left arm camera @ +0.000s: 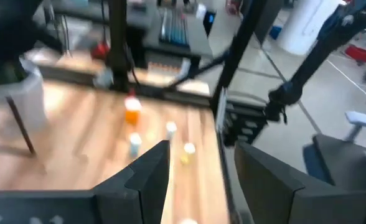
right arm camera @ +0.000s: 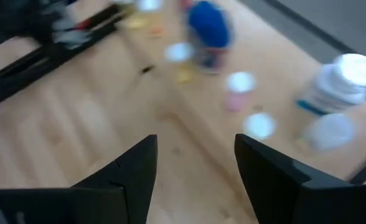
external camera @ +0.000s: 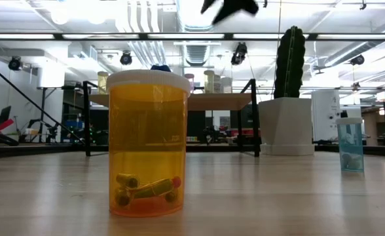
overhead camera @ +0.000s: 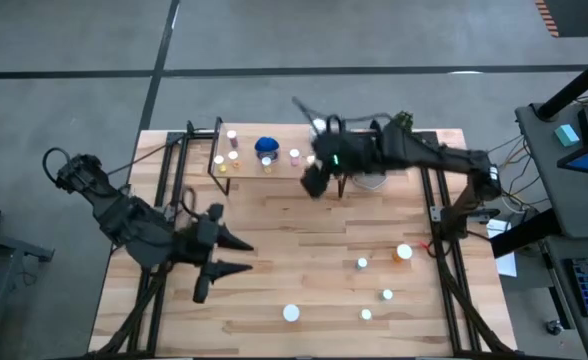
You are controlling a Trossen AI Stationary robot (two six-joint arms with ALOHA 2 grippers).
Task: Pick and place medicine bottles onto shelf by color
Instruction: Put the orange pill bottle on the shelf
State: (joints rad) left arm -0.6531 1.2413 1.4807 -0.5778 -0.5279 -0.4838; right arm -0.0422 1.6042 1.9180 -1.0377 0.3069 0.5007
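Right pincer point(overhead camera: 315, 184) released and empty beside the shelf point(overhead camera: 249, 172) of medicine bottles point(overhead camera: 266, 148), left pincer point(overhead camera: 236, 254) released over the bench point(overhead camera: 304, 260).

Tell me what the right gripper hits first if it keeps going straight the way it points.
Probably the shelf: the right gripper, open and empty, aims at the bottles on it, nearest a small white-capped bottle. Depth is unclear.

Glossy amber plastic bottle point(external camera: 147, 144) — wood tabletop point(external camera: 258, 196).
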